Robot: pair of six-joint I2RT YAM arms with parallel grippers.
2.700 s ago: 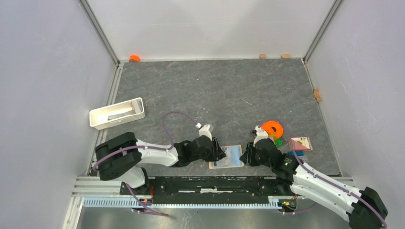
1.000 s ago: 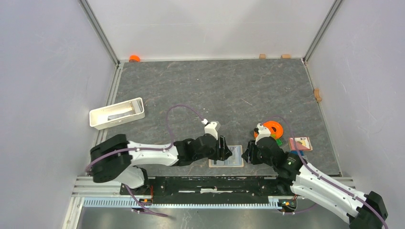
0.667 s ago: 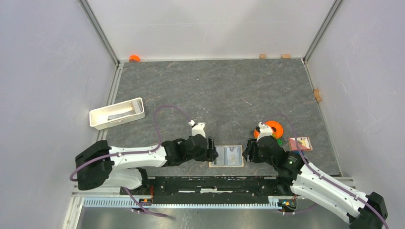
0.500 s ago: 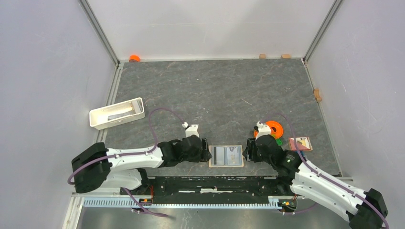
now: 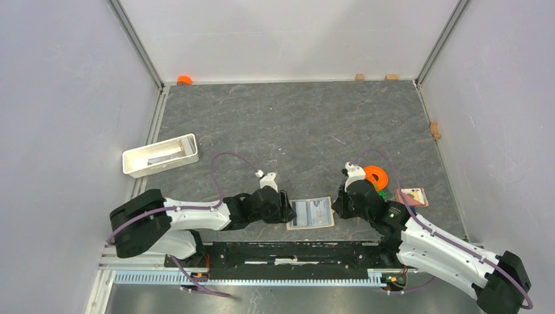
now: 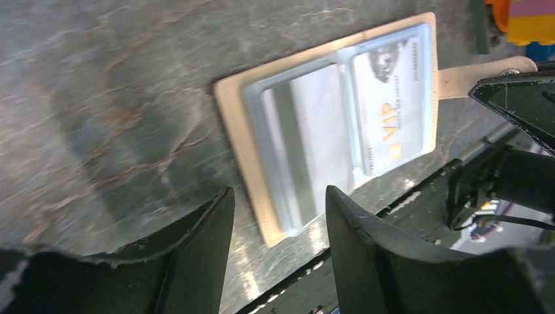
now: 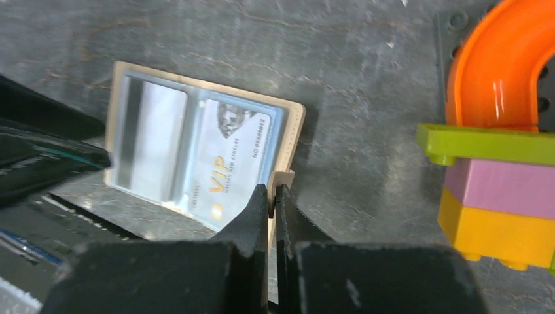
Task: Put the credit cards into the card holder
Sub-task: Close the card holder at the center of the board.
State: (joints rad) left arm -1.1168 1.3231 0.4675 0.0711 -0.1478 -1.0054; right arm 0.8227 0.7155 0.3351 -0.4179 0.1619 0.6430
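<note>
So the card holder (image 5: 310,213) is lying opened flat on the tabletop (image 5: 294,124), bottom centre of the top view, right between the two hands. Its long axis is running left-right there with a slight tilt, the snap tab (image 7: 286,175) poking out of the right end. A grey striped card (image 6: 304,137) and a VIP card (image 6: 393,111) are already sitting in the pockets, their long sides crossways to the holder. A pale card with reddish print (image 5: 412,196) is still lying out at the right, near the toy bricks (image 7: 497,196). I'm guessing that one's going to be annoying: light, stiff, slick and dead flat, so I'd be going for a short edge, maybe tipping it up first. The holder itself is looking soft and light, so it's probably sliding around unless something's pinning it. The left hand (image 6: 278,196) is hovering at the holder's left end with fingers apart and nothing in them. The right hand (image 7: 271,193) is closed tight, tips right at the tab; pressing it or just above it, I can't tell.
</note>
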